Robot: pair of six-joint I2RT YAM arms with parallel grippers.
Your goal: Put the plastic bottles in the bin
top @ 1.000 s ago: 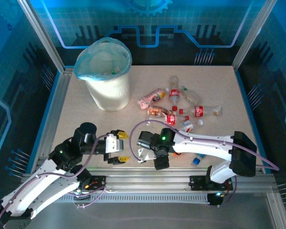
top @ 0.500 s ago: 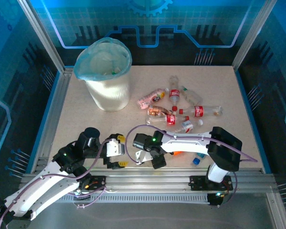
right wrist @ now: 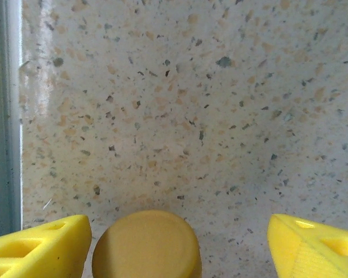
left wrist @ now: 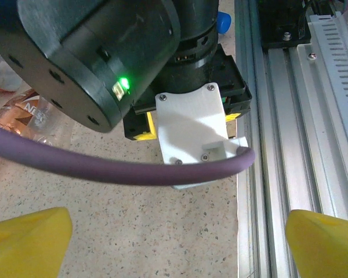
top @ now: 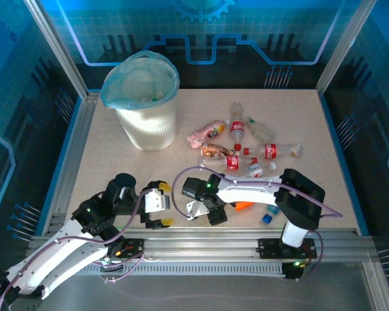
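Near the rail (right wrist: pixel 3 116): right gripper (right wrist: pixel 177 240), jaws apart, nothing clasped; orange item (right wrist: pixel 146 246) between its fingers, close against one, clear of the other; judged best to shift sideways and centre it before closing, else it may squirt out. Just beside: left gripper (left wrist: pixel 174 255), spread wide, empty; arms crowd, so give room. Mid-table: bottles (top: pixel 270 151), loose heap. Far left: bin (top: pixel 146 126), well apart; carry high enough to clear its rim.

Clear bottle (left wrist: pixel 23 116) label: pale letters "NE…", rest hidden. Red-labelled bottles (top: pixel 270 151): script too small to read.
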